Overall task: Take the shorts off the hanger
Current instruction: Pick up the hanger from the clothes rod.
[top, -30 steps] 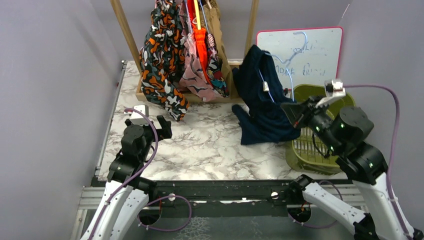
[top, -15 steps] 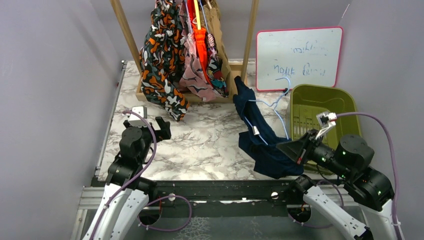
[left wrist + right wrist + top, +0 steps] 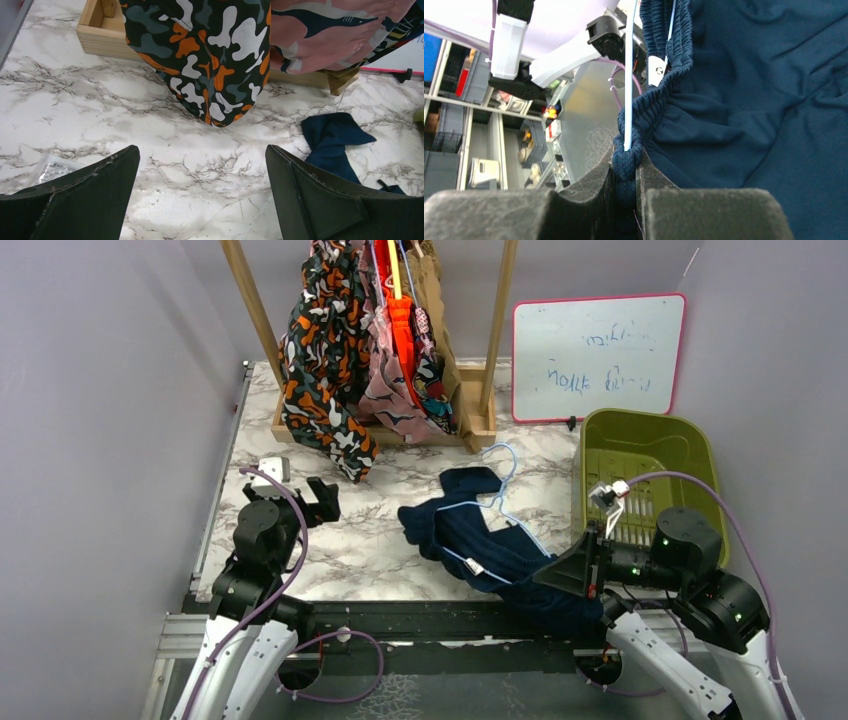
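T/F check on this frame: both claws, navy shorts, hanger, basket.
1. The right claw is shut on the waistband of the navy shorts. True.
2. The left claw grips the camo shorts. False: it is open and holds nothing.
3. The navy shorts lie in the green basket. False: they lie on the marble table, left of the basket.
4. The hanger is in the waistband of the navy shorts. True.
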Robot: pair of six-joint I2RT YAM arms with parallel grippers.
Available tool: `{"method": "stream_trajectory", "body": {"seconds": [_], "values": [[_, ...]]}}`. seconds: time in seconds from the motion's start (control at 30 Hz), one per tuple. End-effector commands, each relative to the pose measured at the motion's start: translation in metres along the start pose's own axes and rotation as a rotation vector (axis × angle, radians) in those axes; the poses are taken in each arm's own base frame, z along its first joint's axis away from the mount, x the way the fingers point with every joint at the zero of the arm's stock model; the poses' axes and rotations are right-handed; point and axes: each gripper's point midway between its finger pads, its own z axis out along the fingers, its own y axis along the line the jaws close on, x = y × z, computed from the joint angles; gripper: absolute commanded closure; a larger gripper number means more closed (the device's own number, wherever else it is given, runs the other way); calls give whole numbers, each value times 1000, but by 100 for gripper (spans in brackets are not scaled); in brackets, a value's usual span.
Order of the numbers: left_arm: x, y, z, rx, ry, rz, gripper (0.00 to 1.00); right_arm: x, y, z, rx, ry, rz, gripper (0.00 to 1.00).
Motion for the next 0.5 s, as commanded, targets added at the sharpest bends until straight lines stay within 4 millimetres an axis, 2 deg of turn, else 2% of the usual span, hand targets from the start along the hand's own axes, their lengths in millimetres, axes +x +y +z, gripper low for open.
{"method": "stream_trajectory", "body": {"seconds": [0.0,0.1,0.2,0.47], "values": [[-9,-9,-4,46,-25,-4,1,-12,15,11,-113,8,-77,99],[-8,-11,-4,60,-25,-4,1,-24,7,36,-144,42,-94,99],[-6,-14,-3,79,-10,1,1,-50,-6,61,-109,28,-143,99],[-8,-15,-3,84,-13,4,1,-94,8,96,-210,56,-264,99]]}}
